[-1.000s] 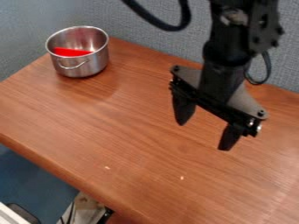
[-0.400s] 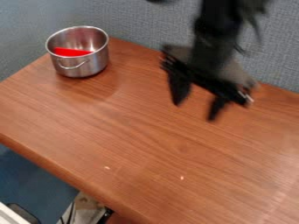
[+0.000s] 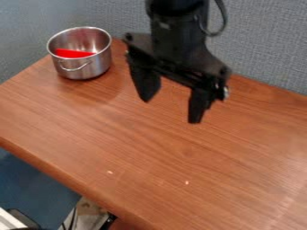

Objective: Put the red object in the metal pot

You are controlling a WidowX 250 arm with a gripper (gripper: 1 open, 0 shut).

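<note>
The metal pot (image 3: 81, 53) stands at the table's back left corner, shiny and round. Inside it, on the bottom, lies the red object (image 3: 74, 53). My gripper (image 3: 171, 101) hangs above the middle of the table, to the right of the pot and well apart from it. Its two dark fingers (image 3: 145, 85) point down and stand wide apart, open, with nothing between them.
The brown wooden table (image 3: 144, 153) slopes to a front edge at the lower left, with floor and some clutter below it. A grey-blue wall runs behind the pot. Black cables hang from the arm at the top.
The arm has swung left and toward the back, from the table's right side to its middle, nearer the pot. The fingers stayed wide apart. Pot and red object have not moved.
</note>
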